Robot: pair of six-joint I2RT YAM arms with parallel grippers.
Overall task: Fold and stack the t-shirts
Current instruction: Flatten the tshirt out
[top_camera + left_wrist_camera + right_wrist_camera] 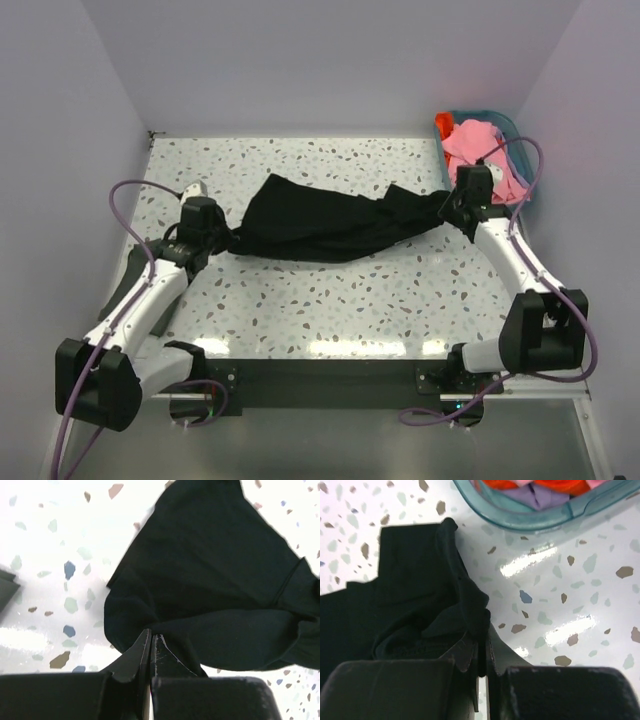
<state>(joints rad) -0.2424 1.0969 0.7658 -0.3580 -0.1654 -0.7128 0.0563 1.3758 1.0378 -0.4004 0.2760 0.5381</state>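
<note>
One black t-shirt [320, 225] lies mid-counter [330, 310], bunched, strung sideways between both arms. On its left end the left claw [150, 636] is clamped tight; the wrist view shows the fingers together with a fold of black cloth pinched at the tips. On the right end the right claw [482, 641] is clamped the same way, a crumpled ridge of fabric caught between its fingers. Which part each has (hem, shoulder, sleeve) can't be told, too bunched.

The opposite-end grips are likely there so the arms can draw apart and spread the shirt flat before any fold; one arm alone can't flatten a big soft shirt. The cloth is wide and slack in the middle and narrows to a twist at each claw, so it isn't flat yet.

The teal basket [508, 128] sits in the far right corner, just beyond the right claw. It holds the pink t-shirt [482, 150], spilling over the near rim, and the orange-red t-shirt [443, 124]. The right wrist view also shows a lilac cloth [540, 497] inside. It's probably parked there as the waiting pile, off the folding area.

A folded dark grey-green cloth lies at the left, partly under the left arm, so some folding seems already done. Risks: thin pinches could slip under tension, and the right claw is near the basket rim and could nudge it.
</note>
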